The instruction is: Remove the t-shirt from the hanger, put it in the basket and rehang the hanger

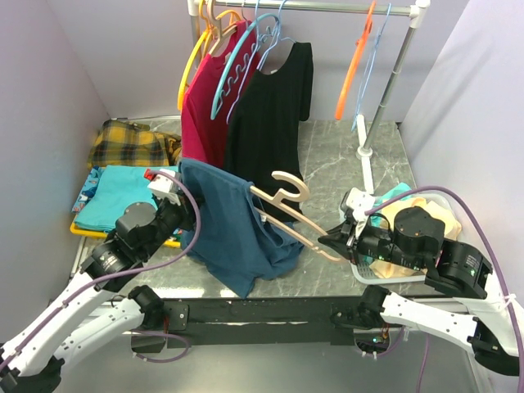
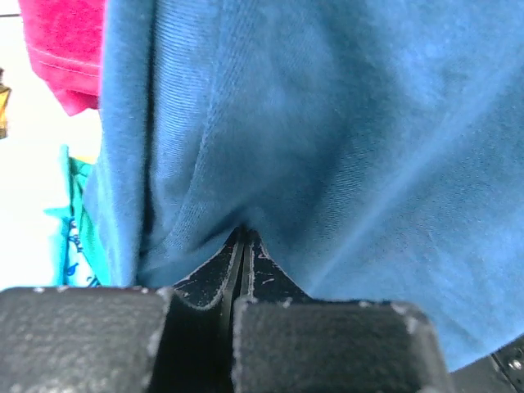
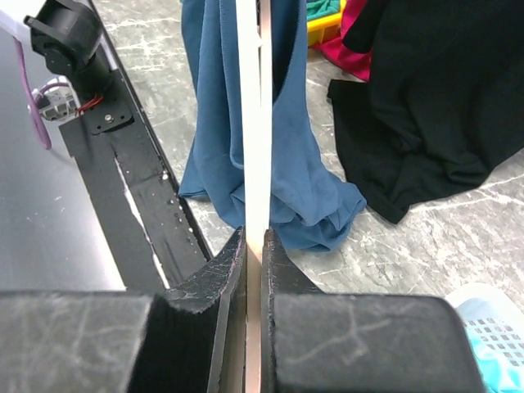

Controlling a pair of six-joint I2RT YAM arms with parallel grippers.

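T-shirt pinched in left pincer; right pincer clamps hanger; marble table beneath.

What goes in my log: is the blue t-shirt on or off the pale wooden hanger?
On: the blue t-shirt drapes over the pale wooden hanger.

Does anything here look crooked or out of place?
Yes: the blue t-shirt hangs lopsided off a tilted wooden hanger, its hem slumped on the table. The right hand grips the hanger; the left hand pinches the shirt.
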